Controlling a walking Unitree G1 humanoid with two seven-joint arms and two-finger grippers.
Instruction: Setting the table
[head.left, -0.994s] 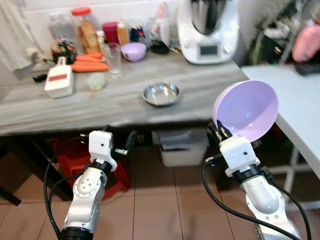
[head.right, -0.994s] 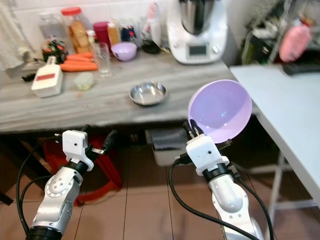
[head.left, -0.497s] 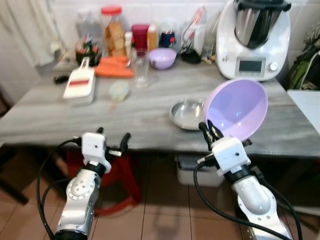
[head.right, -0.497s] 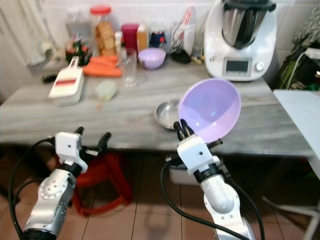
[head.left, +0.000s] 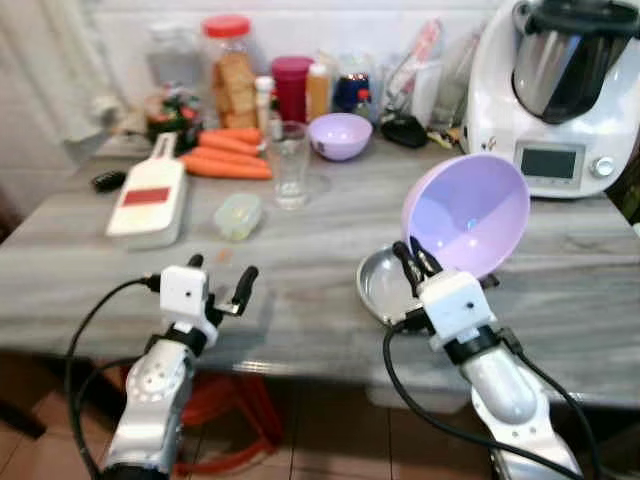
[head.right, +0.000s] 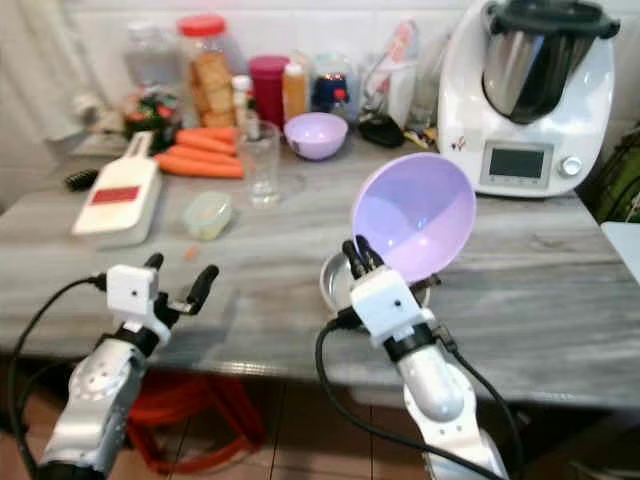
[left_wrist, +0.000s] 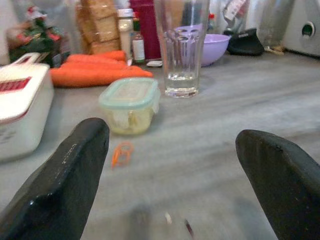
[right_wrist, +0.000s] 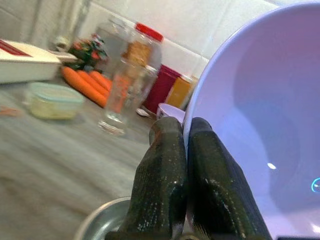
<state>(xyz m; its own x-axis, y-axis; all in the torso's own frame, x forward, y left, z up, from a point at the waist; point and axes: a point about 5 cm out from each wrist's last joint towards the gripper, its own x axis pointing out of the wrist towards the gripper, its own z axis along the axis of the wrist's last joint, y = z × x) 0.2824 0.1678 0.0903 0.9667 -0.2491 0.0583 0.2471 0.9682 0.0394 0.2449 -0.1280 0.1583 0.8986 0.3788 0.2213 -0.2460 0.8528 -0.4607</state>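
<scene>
My right gripper (head.left: 415, 262) is shut on the rim of a large lilac bowl (head.left: 468, 215), held tilted on edge above the grey counter (head.left: 300, 290). In the right wrist view both fingers (right_wrist: 172, 175) pinch that rim of the lilac bowl (right_wrist: 260, 120). Just below it lies a steel dish (head.left: 378, 285), partly hidden by the bowl. My left gripper (head.left: 218, 285) stands open, low over the counter's front edge, with nothing between its fingers (left_wrist: 65, 180). Ahead of it are a small lidded container (left_wrist: 130, 104) and a clear glass (left_wrist: 181, 45).
Along the back stand carrots (head.left: 222, 158), a white slicer (head.left: 148, 200), a small purple bowl (head.left: 340, 135), jars and bottles (head.left: 232, 80), and a white kitchen machine (head.left: 560, 90). A red stool (head.left: 215, 400) sits under the counter. An orange rubber band (left_wrist: 121, 152) lies near the left gripper.
The camera has come closer to the counter. My right gripper with the lilac bowl now hangs over the counter above the steel dish. My left gripper stays open.
</scene>
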